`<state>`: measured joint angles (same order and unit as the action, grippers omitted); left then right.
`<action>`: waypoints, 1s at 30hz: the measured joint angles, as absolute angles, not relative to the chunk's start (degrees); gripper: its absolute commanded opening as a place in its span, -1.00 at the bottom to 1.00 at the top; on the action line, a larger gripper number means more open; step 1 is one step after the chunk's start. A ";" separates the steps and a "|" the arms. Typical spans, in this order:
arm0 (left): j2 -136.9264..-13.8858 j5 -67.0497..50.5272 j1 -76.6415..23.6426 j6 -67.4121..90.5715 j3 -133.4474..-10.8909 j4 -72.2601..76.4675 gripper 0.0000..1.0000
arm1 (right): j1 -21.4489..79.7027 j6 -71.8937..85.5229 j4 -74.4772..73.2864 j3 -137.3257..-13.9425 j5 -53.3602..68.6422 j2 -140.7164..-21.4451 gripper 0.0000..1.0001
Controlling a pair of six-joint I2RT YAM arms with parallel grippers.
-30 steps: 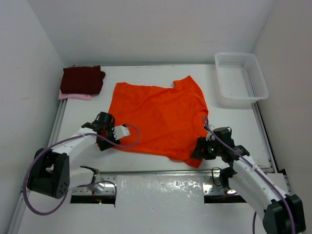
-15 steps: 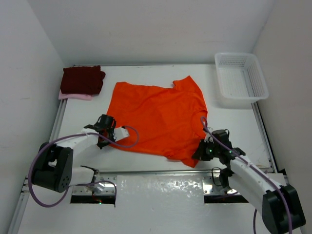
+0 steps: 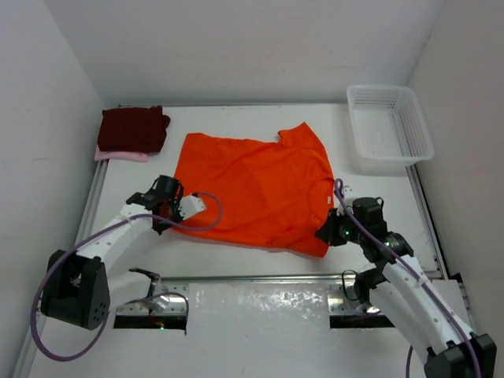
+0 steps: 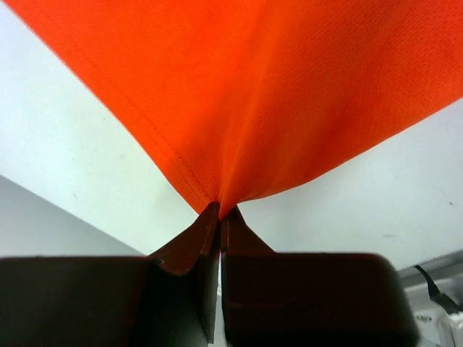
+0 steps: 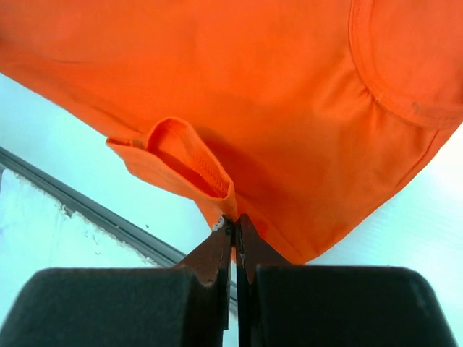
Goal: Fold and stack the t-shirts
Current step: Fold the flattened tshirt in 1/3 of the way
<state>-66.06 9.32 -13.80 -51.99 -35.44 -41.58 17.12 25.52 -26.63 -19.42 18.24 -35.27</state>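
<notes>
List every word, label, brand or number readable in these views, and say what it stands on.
No text can be read in any view.
The orange t-shirt is plain, no print showing.
The maroon t-shirt, the pink t-shirt under it and the white basket show no lettering.

White plastic lattice basket (image 3: 391, 162), rectangular and upright, at the far right corner of the white table (image 3: 236, 118), beside its right edge.

The white table (image 3: 236, 126) holds the orange t-shirt (image 3: 252, 189); the pink t-shirt (image 3: 118, 156) lies left of it, the basket (image 3: 386, 164) right.
</notes>
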 measured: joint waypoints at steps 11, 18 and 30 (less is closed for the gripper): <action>-75.92 10.24 -13.80 -51.79 -48.90 -40.23 -1.00 | 15.68 16.73 -24.18 -35.35 13.37 -52.60 -1.00; -89.14 11.55 -13.78 -52.47 -53.78 -38.72 -1.00 | 10.35 13.91 -15.86 -35.64 13.76 -63.05 -1.00; -103.26 13.19 -11.53 -49.98 -68.03 -37.91 -0.11 | 7.66 11.11 -8.32 -41.17 17.30 -75.83 -1.00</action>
